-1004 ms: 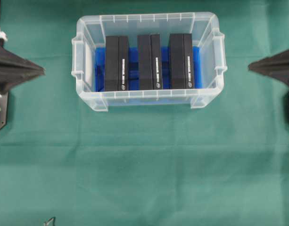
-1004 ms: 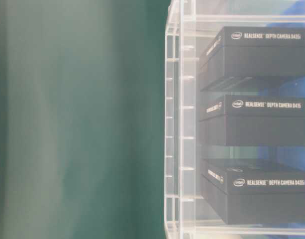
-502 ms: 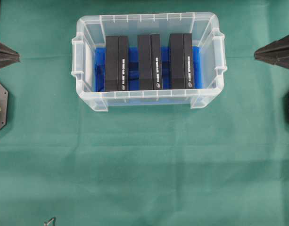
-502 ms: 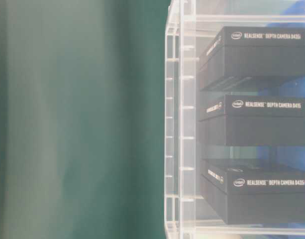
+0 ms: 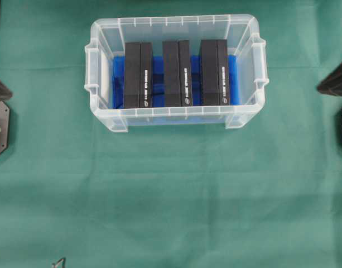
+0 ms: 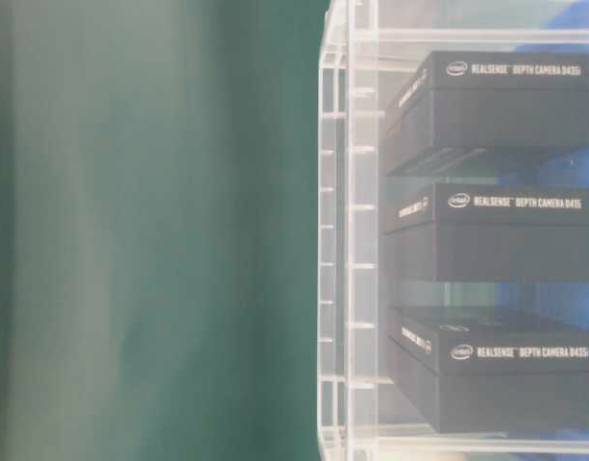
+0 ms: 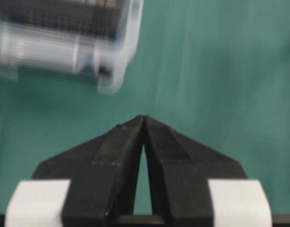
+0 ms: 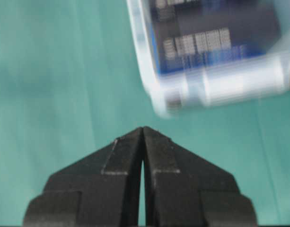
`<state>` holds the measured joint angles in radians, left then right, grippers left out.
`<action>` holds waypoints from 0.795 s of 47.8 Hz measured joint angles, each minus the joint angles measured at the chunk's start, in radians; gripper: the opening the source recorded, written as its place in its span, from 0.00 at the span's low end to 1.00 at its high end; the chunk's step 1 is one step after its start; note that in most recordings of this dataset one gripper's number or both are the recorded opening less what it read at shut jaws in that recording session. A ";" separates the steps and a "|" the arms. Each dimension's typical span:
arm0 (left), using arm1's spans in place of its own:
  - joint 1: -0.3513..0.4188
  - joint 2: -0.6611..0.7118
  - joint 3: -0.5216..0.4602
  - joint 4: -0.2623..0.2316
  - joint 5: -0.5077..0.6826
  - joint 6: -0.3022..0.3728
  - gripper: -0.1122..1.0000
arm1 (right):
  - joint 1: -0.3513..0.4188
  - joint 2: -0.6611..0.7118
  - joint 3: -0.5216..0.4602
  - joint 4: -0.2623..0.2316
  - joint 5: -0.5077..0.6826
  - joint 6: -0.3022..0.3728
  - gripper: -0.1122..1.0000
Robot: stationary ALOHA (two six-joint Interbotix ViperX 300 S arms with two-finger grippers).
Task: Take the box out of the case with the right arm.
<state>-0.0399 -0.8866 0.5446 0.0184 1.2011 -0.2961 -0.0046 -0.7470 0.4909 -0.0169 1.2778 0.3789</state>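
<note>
Nearest the right wrist camera, right hand (image 8: 143, 130) pressed together, empty, over green bench (image 5: 171, 195). Beyond: case (image 5: 246, 118) holding three black boxes on edge; rightmost box (image 5: 215, 72) likely rigid, light, smooth; pinch its narrow top faces.

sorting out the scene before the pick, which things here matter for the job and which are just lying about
For the job:
- case, clear bin
- three black boxes standing in it on the blue sheet
- right end effector, shut, empty

Just there:
- left end effector, shut, empty
- green cloth
- small dark object at the cloth's near edge
</note>
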 measured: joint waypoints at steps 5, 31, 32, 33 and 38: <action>-0.025 0.025 -0.015 0.002 0.114 -0.029 0.13 | 0.000 0.034 -0.021 -0.006 0.169 0.026 0.11; -0.052 0.035 -0.020 0.002 0.195 -0.038 0.13 | 0.000 0.114 -0.029 -0.028 0.334 0.190 0.11; -0.052 0.035 -0.020 0.000 0.195 -0.038 0.13 | 0.000 0.118 -0.029 -0.028 0.334 0.219 0.11; -0.052 0.035 -0.020 0.000 0.195 -0.038 0.13 | 0.000 0.121 -0.029 -0.028 0.336 0.253 0.11; -0.052 0.035 -0.018 0.002 0.195 -0.038 0.13 | 0.000 0.132 -0.031 -0.026 0.336 0.459 0.11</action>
<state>-0.0920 -0.8514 0.5262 0.0199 1.3959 -0.3344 -0.0046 -0.6151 0.4602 -0.0430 1.6137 0.8376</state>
